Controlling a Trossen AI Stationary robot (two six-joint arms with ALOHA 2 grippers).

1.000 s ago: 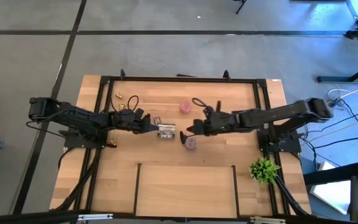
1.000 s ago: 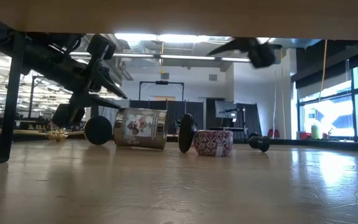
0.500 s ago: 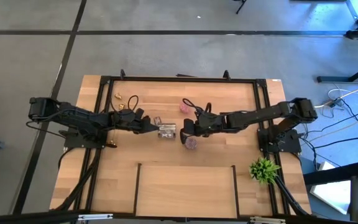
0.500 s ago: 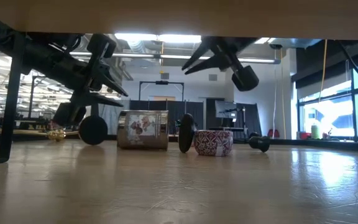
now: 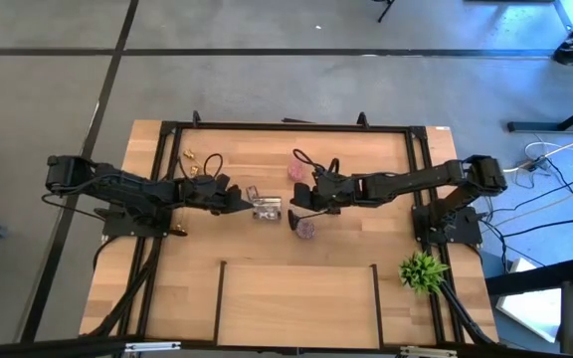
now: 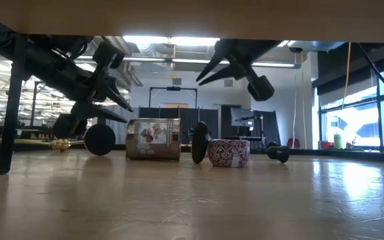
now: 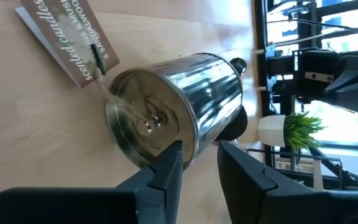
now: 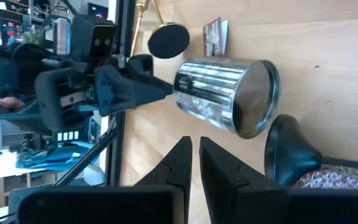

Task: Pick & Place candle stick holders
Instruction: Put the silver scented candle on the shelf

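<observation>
Mid-table cluster, task scarcely begun. The silver candle tin [image 5: 267, 209] lies on its side near the table's centre, a tag [image 7: 67, 34] reading "scented candles" beside it. The left gripper [image 7: 197, 165] has its narrowly parted fingers at the tin's rim; whether it grips cannot be told. The right gripper [image 8: 196, 155] hovers above, fingers clenched on nothing. The black stemmed holder [image 6: 201, 142] and a pink glittery holder [image 5: 306, 229] lie beside the tin; another pink holder [image 5: 295, 170] and gold holders [image 5: 189, 156] sit toward the far edge, unplaced.
</observation>
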